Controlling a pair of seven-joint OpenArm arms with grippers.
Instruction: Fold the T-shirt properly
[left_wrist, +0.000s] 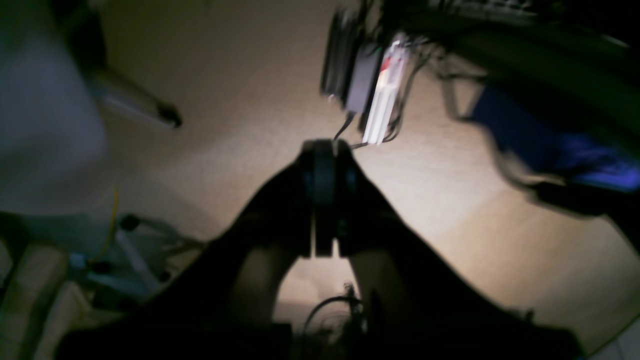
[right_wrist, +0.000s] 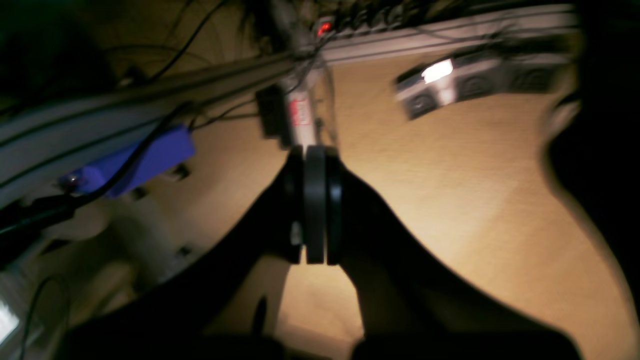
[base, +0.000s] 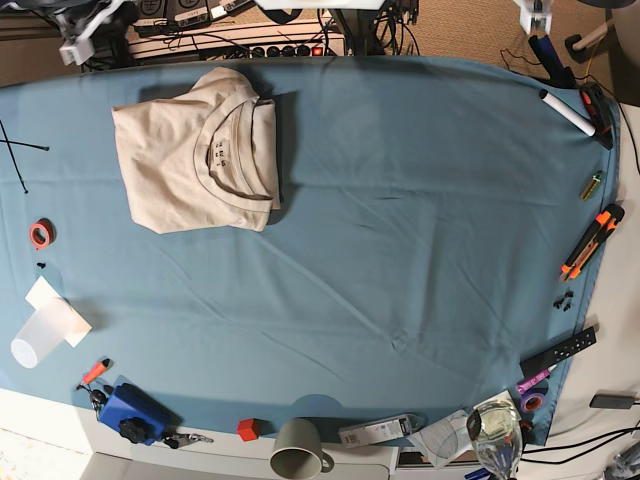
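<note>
T-shirt folded, lying collar-up at far left of the teal-covered surface. Left gripper and right gripper jaws both clenched, holding nothing, off the surface.

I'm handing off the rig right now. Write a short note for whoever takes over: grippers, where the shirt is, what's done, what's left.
Left gripper: shut, holding nothing, facing the floor, off the table.
Right gripper: shut, holding nothing, likewise off the table.
T-shirt: lies folded into a compact bundle on the teal table cloth, toward the far left corner in the base view, collar and label facing up.
Done: the fold looks finished; neither arm is over the cloth.
Left: probably nothing but a check. The far edge looks slightly bunched, so a small tidy may be worthwhile.
</note>
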